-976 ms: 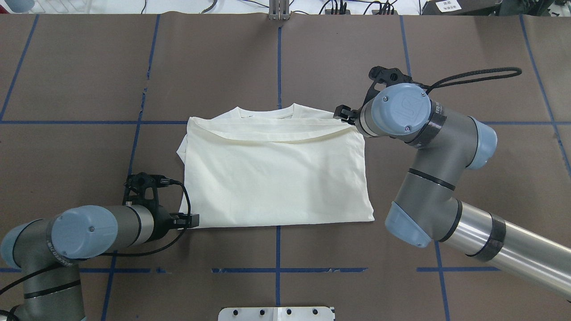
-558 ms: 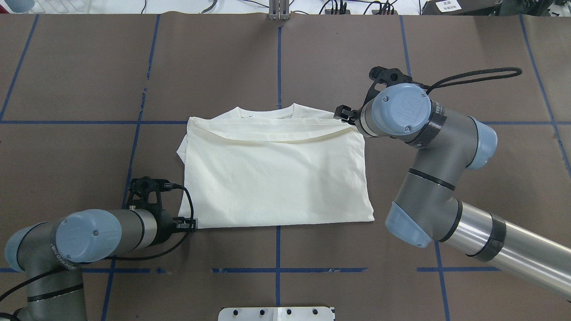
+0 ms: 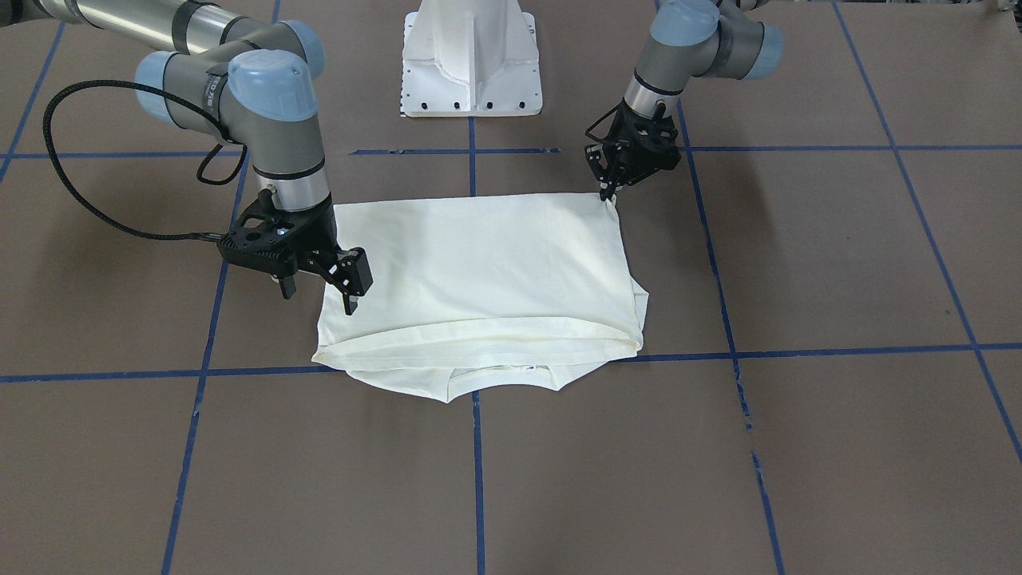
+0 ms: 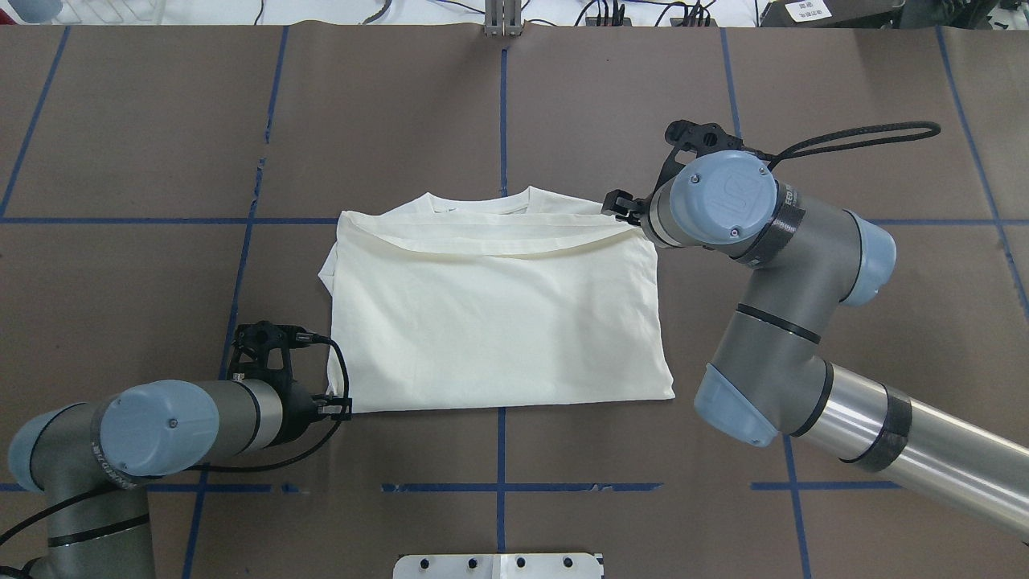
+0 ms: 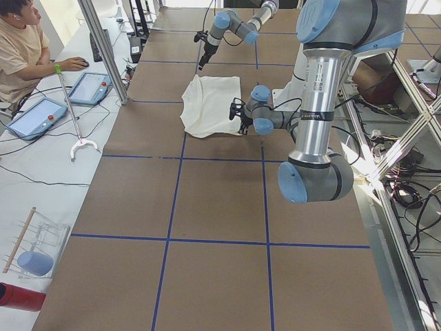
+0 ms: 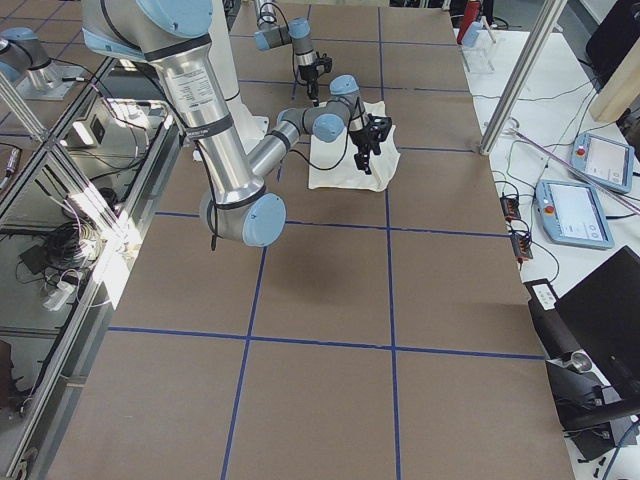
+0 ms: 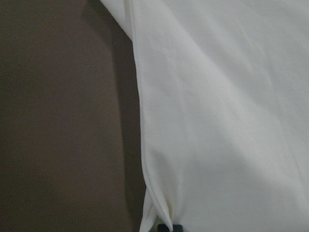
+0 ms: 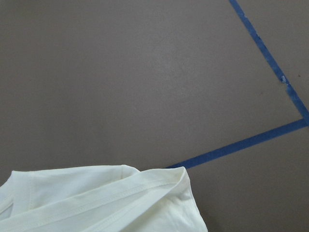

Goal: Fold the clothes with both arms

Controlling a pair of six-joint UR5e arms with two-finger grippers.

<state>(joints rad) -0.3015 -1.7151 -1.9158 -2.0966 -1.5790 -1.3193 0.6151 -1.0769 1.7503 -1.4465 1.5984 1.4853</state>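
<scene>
The brown counter (image 4: 145, 121) is crossed by blue tape lines (image 4: 500, 486). A white base pedestal (image 3: 471, 56) sits at its robot-side edge, well apart from the cloth. A black cable (image 4: 932, 127) loops out over bare counter beside the right arm. In the left side view a person (image 5: 21, 48) sits at a separate bench with tablets (image 5: 88, 88), away from the work. Nothing lies on or against the T-shirt (image 4: 498, 322) except the two arms at its corners. It sits near the counter's middle, folded into a rough rectangle with the plain cream side up. No print shows, and the neckline peeks out along the far edge, under a doubled hem band that sags slightly in the middle. The left arm's fingers (image 3: 609, 192) are clenched on the shirt's near left corner, where the fabric puckers. The right arm's fingers (image 3: 350, 299) hang at the far right corner. They are open and not grasping it.
</scene>
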